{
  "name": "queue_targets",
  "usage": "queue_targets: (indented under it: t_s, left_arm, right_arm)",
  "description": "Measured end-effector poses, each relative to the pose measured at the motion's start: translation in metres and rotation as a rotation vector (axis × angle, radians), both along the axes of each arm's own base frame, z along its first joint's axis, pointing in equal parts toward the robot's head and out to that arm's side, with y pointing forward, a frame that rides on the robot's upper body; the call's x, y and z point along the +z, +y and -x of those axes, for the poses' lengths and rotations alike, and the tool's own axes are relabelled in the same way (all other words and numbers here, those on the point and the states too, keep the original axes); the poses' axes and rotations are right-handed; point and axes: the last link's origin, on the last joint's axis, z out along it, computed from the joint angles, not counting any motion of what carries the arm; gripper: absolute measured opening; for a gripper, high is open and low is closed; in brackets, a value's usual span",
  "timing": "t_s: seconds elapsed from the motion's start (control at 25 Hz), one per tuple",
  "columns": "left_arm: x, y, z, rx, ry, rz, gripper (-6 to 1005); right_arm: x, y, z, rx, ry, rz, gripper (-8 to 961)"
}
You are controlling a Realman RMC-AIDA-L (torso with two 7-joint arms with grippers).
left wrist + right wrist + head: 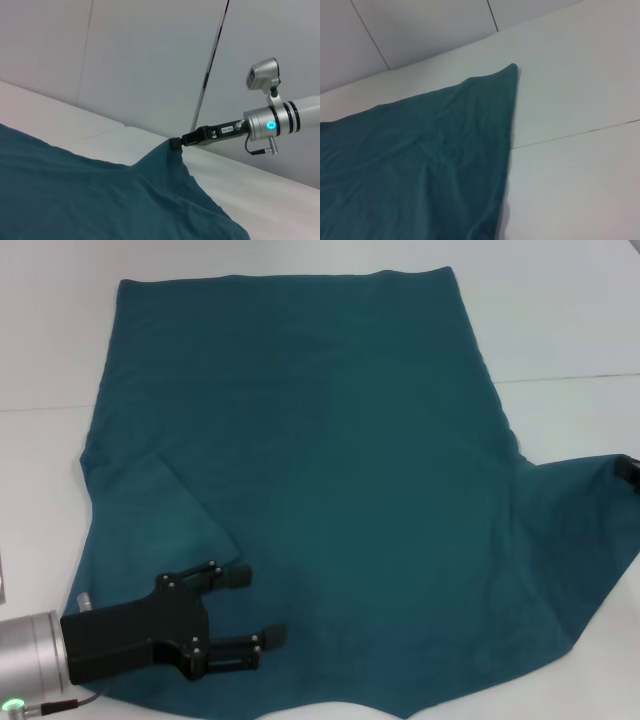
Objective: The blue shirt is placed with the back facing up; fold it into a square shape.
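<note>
White and smooth, the table (560, 320) fills the scene, crossed by a thin seam on the robot's right side and backed in the wrist views by pale grey wall panels (150, 60). Spread over most of it lies the blue shirt (340, 490), its plain back upward, the straight hem at the far edge and the collar end near the robot. On the shirt's left side the sleeve is folded inward over the body, forming a diagonal flap. On its right side the sleeve stretches outward, pulled to a raised point at the edge of the head view. The left wrist view shows that point held by the right end effector (176, 142), whose black fingers are clamped on the tip of the cloth, lifting it slightly off the table. The left end effector (252, 606) hovers over the near left part of the shirt, beside the folded sleeve, its two black fingers (232, 577) spread apart with nothing between them. From the right wrist view, one far corner of the hem lies flat on the table.
</note>
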Motion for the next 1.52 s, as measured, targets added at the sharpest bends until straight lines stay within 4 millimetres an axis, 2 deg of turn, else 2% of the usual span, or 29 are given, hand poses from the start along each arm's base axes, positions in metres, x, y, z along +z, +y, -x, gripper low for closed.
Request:
queue_targets:
  t_s: [0.32, 1.04, 1.52]
  left_arm:
    - [0.000, 0.000, 0.000, 0.002, 0.001, -0.001, 906]
    - [0.000, 0.001, 0.002, 0.020, 0.005, -0.002, 906]
    - [0.000, 0.002, 0.002, 0.021, 0.005, -0.002, 906]
  right_arm:
    - [-0.001, 0.000, 0.002, 0.007, 0.005, -0.001, 44]
    - [-0.019, 0.009, 0.031, 0.168, -0.010, 0.072, 50]
    - [-0.006, 0.005, 0.051, 0.296, 0.071, 0.050, 55]
